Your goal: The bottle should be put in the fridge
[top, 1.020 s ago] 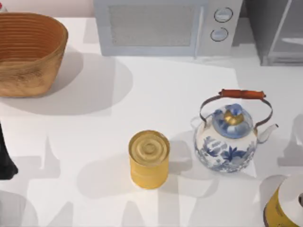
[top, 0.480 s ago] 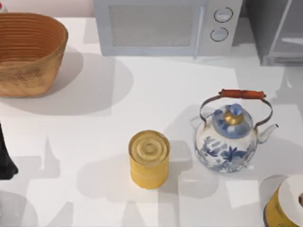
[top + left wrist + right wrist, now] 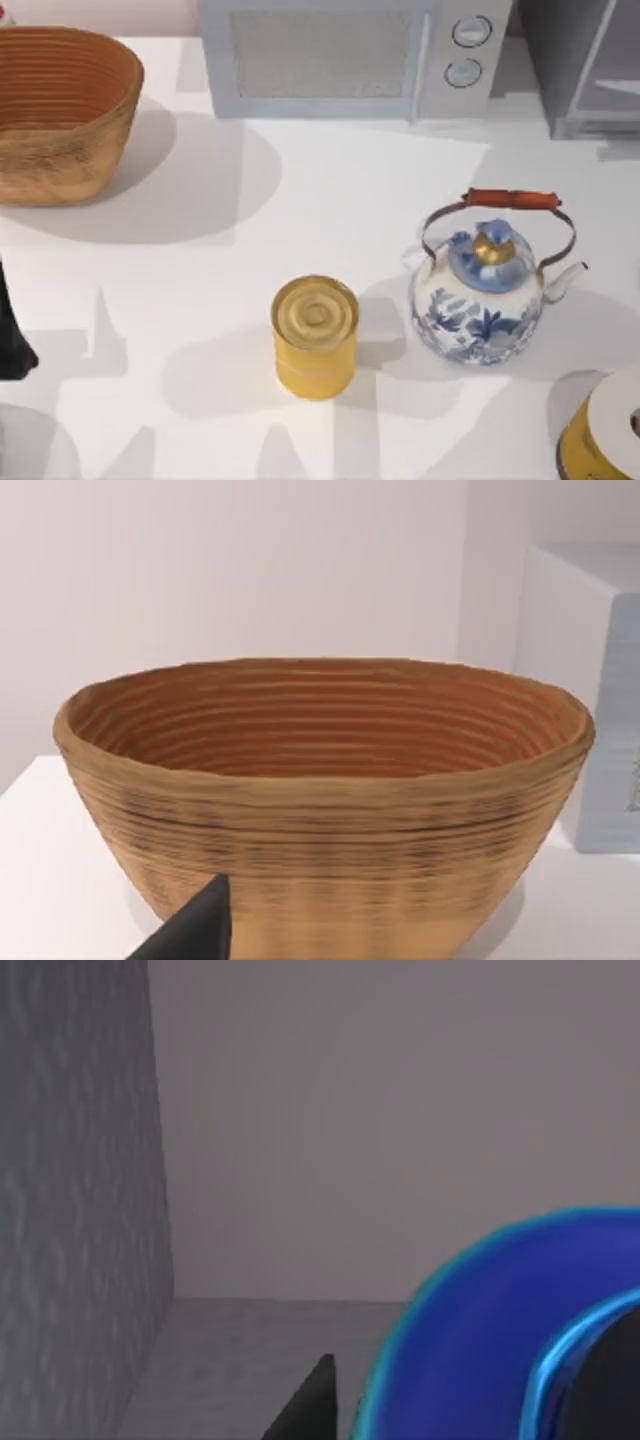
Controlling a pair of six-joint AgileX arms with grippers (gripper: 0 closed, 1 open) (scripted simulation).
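Observation:
The bottle (image 3: 480,1330) is blue and rounded and sits very close to the right wrist camera. My right gripper (image 3: 440,1410) is shut on it, with one dark fingertip (image 3: 315,1405) showing against its side. Around them are a grey textured wall (image 3: 70,1210) and a grey floor, the inside of the fridge. From above, the fridge (image 3: 590,70) is the grey cabinet at the back right, beside the microwave. My left arm (image 3: 10,345) is parked at the table's left edge, facing the basket.
A woven basket (image 3: 60,110) stands at the back left and a light grey microwave (image 3: 350,55) at the back middle. A yellow can (image 3: 315,335) and a blue-and-white kettle (image 3: 490,290) stand mid-table. A yellow and white container (image 3: 605,435) is at the front right corner.
A shadow on the table's right side has slid back toward the fridge. The can, kettle, basket and left arm have not moved.

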